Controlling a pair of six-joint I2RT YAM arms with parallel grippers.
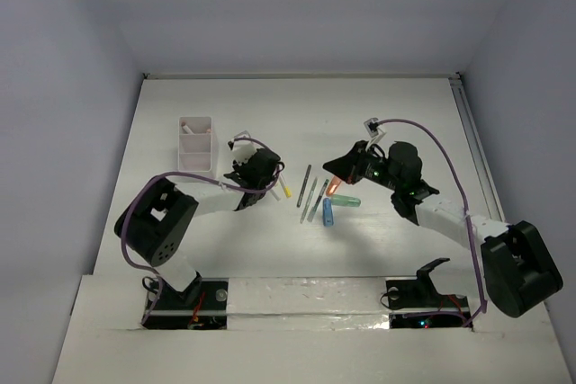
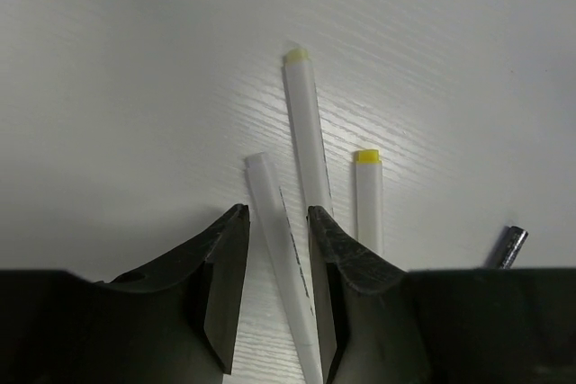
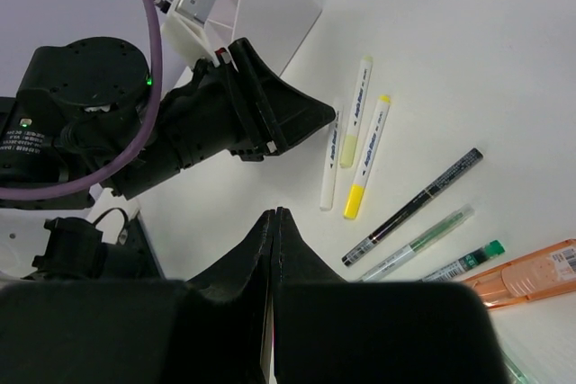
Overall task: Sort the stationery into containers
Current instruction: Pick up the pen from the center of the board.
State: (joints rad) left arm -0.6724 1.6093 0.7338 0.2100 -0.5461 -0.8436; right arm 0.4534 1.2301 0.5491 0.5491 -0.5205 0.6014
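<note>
From above, the white box [image 1: 196,144] stands on the table [image 1: 396,114] at the far left, something pale in its far compartment. The left gripper [image 1: 268,179] sits low just right of the box, over a yellow-tipped stick [image 1: 286,189]. Three thin pens [image 1: 307,192] lie beside that, then an orange marker [image 1: 333,186], a mint marker [image 1: 346,200] and a blue marker [image 1: 328,211] in a loose cluster. The right gripper [image 1: 331,165] hangs high above the table, near the orange marker.

In the left wrist view, the left gripper [image 2: 276,215] stands partly open, its jaws on either side of a plain white stick [image 2: 286,263] with a gap showing on each side. Two yellow-capped sticks [image 2: 306,123] lie just right of it, and a dark pen tip [image 2: 508,247] shows further right.

In the right wrist view, the right gripper [image 3: 273,215] is closed, finger against finger, holding nothing. Beyond it the left gripper [image 3: 319,117] points at three sticks [image 3: 369,155]. A dark pen [image 3: 414,209], two greenish pens [image 3: 418,245] and the orange marker [image 3: 531,276] lie to the right. The box [image 3: 279,2] is at the top.
</note>
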